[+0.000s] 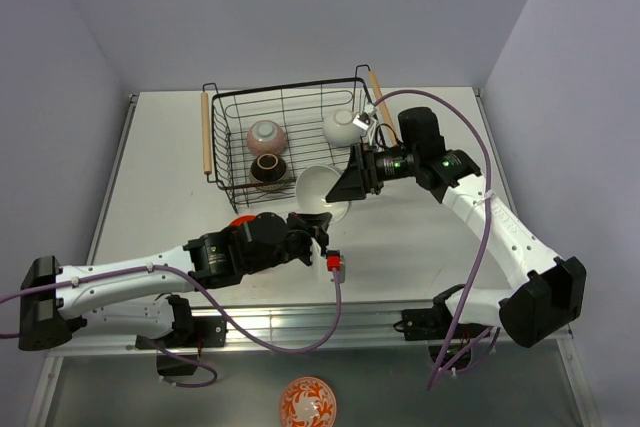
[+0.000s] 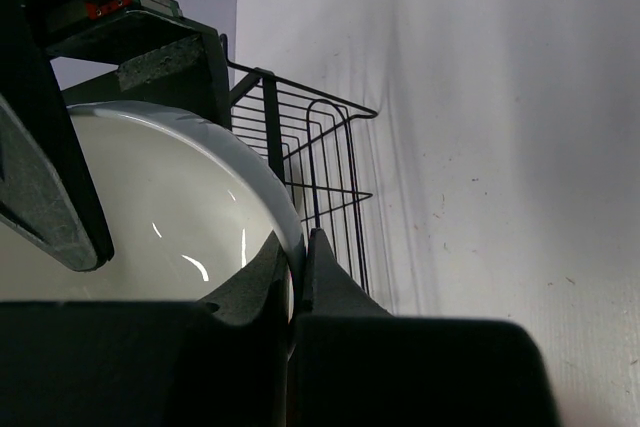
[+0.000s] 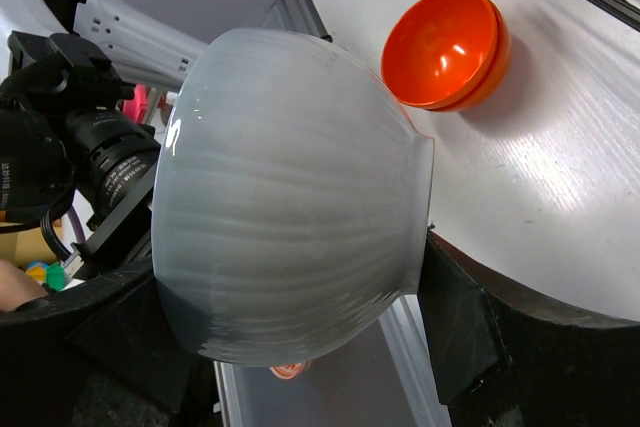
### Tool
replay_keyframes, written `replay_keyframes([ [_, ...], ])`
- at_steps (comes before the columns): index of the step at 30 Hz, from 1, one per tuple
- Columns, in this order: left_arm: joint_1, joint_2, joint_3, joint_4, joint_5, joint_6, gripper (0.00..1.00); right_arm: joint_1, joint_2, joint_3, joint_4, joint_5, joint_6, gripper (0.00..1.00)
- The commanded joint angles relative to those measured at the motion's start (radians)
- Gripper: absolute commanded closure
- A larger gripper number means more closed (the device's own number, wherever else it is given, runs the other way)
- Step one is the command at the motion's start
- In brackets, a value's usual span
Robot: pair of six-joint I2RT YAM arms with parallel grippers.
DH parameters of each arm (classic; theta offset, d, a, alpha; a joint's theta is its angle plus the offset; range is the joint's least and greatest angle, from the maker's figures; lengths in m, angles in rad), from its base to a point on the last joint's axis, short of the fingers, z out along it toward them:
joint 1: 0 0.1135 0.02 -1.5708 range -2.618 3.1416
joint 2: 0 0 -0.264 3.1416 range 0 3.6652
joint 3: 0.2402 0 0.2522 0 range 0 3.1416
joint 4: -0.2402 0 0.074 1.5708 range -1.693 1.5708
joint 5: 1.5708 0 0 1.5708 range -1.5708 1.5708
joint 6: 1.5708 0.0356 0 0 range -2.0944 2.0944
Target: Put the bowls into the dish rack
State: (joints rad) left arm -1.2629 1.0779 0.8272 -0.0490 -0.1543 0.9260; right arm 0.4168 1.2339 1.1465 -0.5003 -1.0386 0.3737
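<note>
A: Nearest first. What sits below the table edge?
B: An orange-and-white patterned bowl (image 1: 308, 402), upright on the lower grey surface (image 1: 120, 397), about centre. It is well apart from everything else.

A: On the table (image 1: 160, 197)?
B: The left arm (image 1: 130, 282) reaches in from the near left. Close by it are two glossy orange bowls (image 3: 445, 47), nested and upright on the tabletop, outside the rack.

A: Left gripper?
B: The left gripper (image 2: 298, 259) is clenched. Its fingers pinch the rim of a plain white bowl (image 1: 318, 189), one finger inside and one outside. The wrist view shows it plainly.

A: Where is that bowl?
B: Held up mid-table and tipped on its side, just this side of the near wall of the dish rack (image 1: 228, 142).

A: Right gripper?
B: The right gripper (image 1: 346, 187) comes in from the right. Its fingers are spread wide, one on either side of the same bowl. Whether they press on it or only bracket it, I cannot tell.

A: The rack itself?
B: Black wire, at the far centre of the table, with a wooden rod handle (image 1: 206, 137) at each short end. There are three bowls in it. The dark patterned bowl (image 1: 267, 169) is near left, with the pale pink bowl (image 1: 267, 134) just behind it. The second white bowl (image 1: 343, 127) is on the right side, close to the right arm (image 1: 480, 207).
</note>
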Motion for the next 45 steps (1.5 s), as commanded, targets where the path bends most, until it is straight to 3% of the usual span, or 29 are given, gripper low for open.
replay_keyframes([
  [1,-0.006,-0.038,0.0,0.14,-0.014,0.017,1.0,0.01,0.001,0.022,0.04,-0.084,0.053,0.29],
  [3,-0.006,-0.036,0.007,0.138,-0.016,0.01,1.0,0.01,-0.002,0.018,0.051,-0.093,0.059,0.37],
  [6,-0.006,-0.032,0.01,0.138,-0.022,0.002,1.0,0.01,-0.004,0.022,0.048,-0.1,0.053,0.61],
  [7,-0.006,-0.033,0.009,0.138,-0.024,0.002,1.0,0.01,-0.002,0.022,0.043,-0.098,0.05,0.73],
  [9,-0.006,-0.032,0.012,0.129,-0.022,0.002,0.98,0.008,-0.002,0.033,0.036,-0.095,0.036,0.85],
  [10,-0.006,-0.03,0.013,0.124,-0.022,0.002,0.95,0.008,-0.002,0.036,0.026,-0.092,0.033,1.0],
  [12,-0.006,-0.029,0.015,0.117,-0.022,0.001,0.85,0.008,-0.004,0.044,0.016,-0.077,0.018,1.0],
  [13,-0.006,-0.029,0.013,0.113,-0.022,-0.001,0.85,0.007,-0.005,0.044,0.017,-0.072,0.018,1.0],
  [17,-0.006,-0.032,0.009,0.113,-0.027,-0.003,0.61,0.005,-0.017,0.039,0.019,-0.064,0.019,1.0],
  [37,-0.006,-0.041,-0.02,0.113,-0.024,-0.006,0.41,-0.01,-0.008,0.065,-0.001,-0.035,0.004,1.0],
  [45,-0.006,-0.059,-0.028,0.095,-0.01,-0.03,0.29,-0.026,-0.004,0.081,0.009,-0.006,0.013,1.0],
])
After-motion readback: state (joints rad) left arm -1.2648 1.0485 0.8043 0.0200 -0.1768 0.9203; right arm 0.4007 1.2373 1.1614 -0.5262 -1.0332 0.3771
